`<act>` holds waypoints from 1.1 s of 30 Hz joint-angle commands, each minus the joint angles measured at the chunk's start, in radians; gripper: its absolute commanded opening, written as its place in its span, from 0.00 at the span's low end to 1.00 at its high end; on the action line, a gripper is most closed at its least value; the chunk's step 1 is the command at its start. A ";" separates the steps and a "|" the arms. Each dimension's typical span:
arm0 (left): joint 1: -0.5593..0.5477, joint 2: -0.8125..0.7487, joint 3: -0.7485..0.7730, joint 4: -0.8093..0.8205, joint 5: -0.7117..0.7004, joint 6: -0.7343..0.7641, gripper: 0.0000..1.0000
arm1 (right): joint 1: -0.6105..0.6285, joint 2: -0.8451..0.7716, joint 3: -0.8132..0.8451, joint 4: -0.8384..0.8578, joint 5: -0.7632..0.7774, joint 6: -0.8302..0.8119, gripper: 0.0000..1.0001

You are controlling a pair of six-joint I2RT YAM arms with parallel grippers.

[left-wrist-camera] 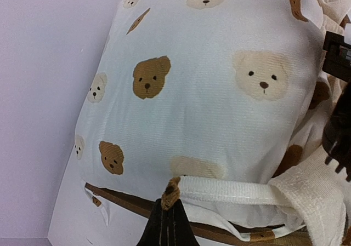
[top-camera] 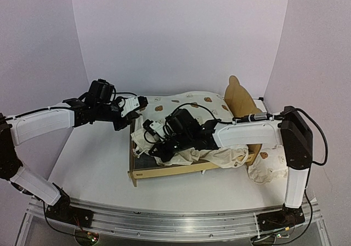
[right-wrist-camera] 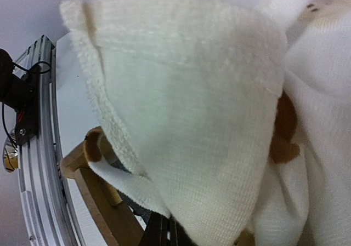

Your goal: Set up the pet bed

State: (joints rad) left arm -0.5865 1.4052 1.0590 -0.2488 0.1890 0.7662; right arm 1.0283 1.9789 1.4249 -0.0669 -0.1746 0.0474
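Observation:
The pet bed [top-camera: 164, 172] is a light plywood frame in the middle of the table, its eared headboard [top-camera: 239, 95] at the right. A cream bear-print cushion [top-camera: 186, 104] lies bunched over it. My left gripper [top-camera: 141, 103] is at the bed's far left corner, shut on the brown end of a cushion tie [left-wrist-camera: 173, 190]; the white strap [left-wrist-camera: 230, 191] runs right from my left gripper [left-wrist-camera: 169, 206]. My right gripper [top-camera: 151, 152] hangs over the bed's left end. In the right wrist view the gripper [right-wrist-camera: 167, 230] is shut on the cushion's fleecy underside [right-wrist-camera: 192, 120], above the frame's rail [right-wrist-camera: 101, 207].
A small ruffled bear-print pillow [top-camera: 269, 166] lies on the table right of the bed, beside the right arm. The metal base rail [top-camera: 175, 219] runs along the near edge. Purple walls close in behind and at both sides.

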 commanded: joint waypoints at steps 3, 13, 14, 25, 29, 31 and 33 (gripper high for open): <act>-0.002 -0.038 0.001 0.032 0.015 -0.006 0.00 | 0.005 -0.037 -0.016 0.044 0.064 -0.078 0.00; -0.002 -0.039 -0.008 0.031 0.009 -0.001 0.00 | 0.012 -0.073 -0.091 -0.075 -0.094 -0.017 0.00; -0.002 -0.038 -0.007 0.032 0.009 -0.001 0.00 | 0.012 -0.075 -0.091 -0.086 -0.088 -0.003 0.00; -0.003 -0.048 0.009 -0.050 0.067 -0.077 0.00 | 0.012 -0.134 0.003 -0.216 0.005 0.028 0.34; -0.003 -0.054 0.024 -0.141 0.156 -0.155 0.00 | 0.013 -0.194 0.020 -0.271 0.026 0.012 0.45; -0.004 -0.058 0.022 -0.169 0.204 -0.186 0.00 | 0.019 -0.238 -0.003 -0.277 0.046 0.013 0.49; -0.005 -0.057 0.019 -0.188 0.245 -0.221 0.00 | 0.030 -0.282 -0.033 -0.281 0.069 0.011 0.50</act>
State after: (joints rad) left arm -0.5865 1.3830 1.0557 -0.3600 0.3114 0.6439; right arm 1.0398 1.8156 1.4006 -0.3092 -0.1539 0.0680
